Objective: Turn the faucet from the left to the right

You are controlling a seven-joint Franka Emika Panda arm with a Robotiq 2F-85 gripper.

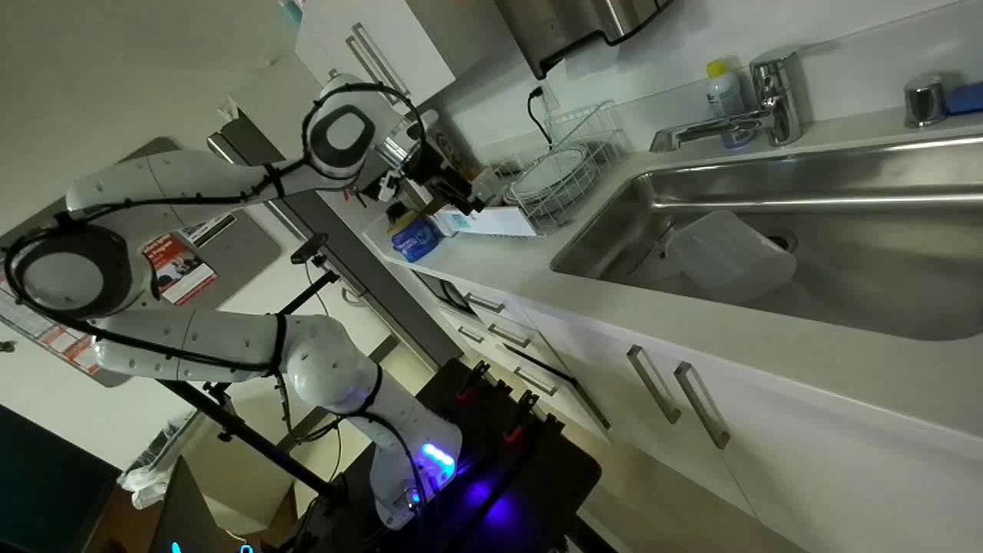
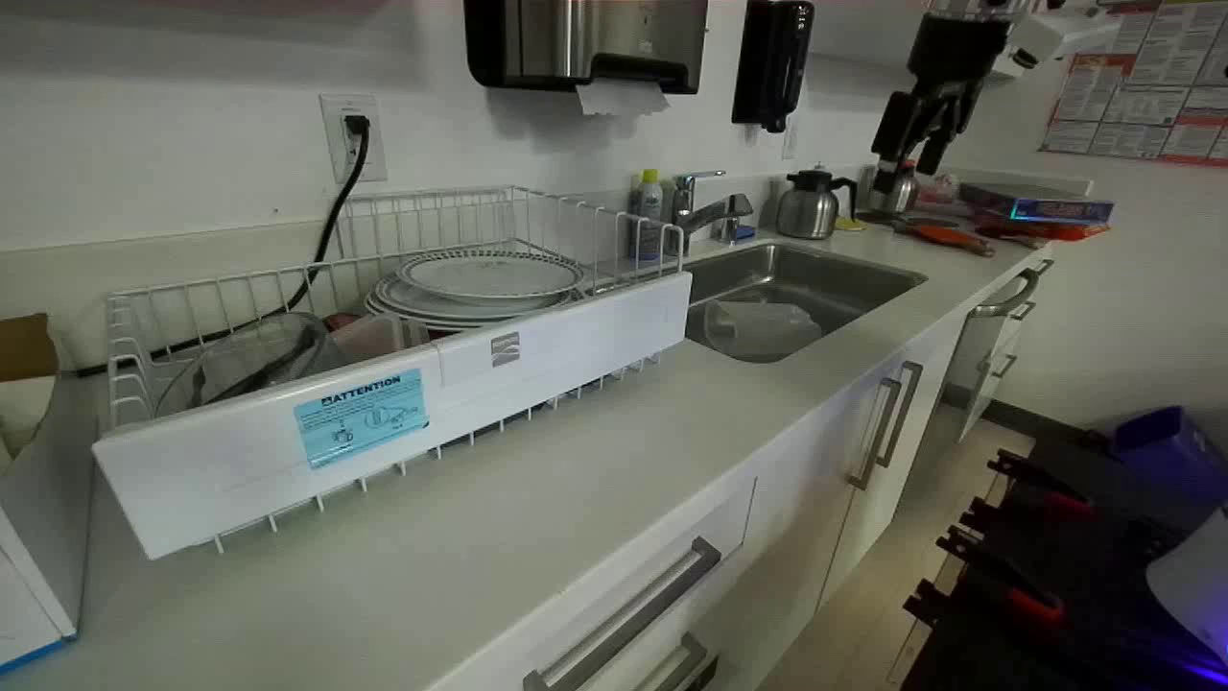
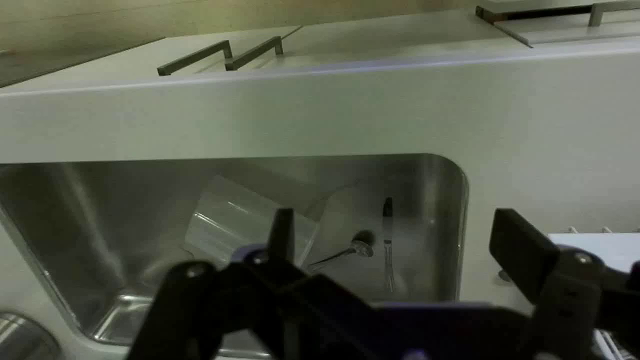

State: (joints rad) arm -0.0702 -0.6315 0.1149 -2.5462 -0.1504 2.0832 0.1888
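My gripper (image 3: pixel 394 218) hangs in the air, well apart from the faucet (image 1: pixel 779 111); its two fingers stand wide apart and hold nothing. In an exterior view the faucet rises behind the back edge of the sink (image 1: pixel 883 261), its spout (image 1: pixel 703 130) pointing toward the rack (image 2: pixel 576 345). I cannot make the faucet out in the wrist view, so my likeliest error is misjudging the approach: coming too low, I could jam against the sink's rim. A bottle (image 1: pixel 723 91) stands just beside the faucet on the rack side, and fingers this wide could topple it. Too high, and I might catch the lever (image 2: pixel 705 175) and start the water. Smooth chrome may also let a sideways push slip.
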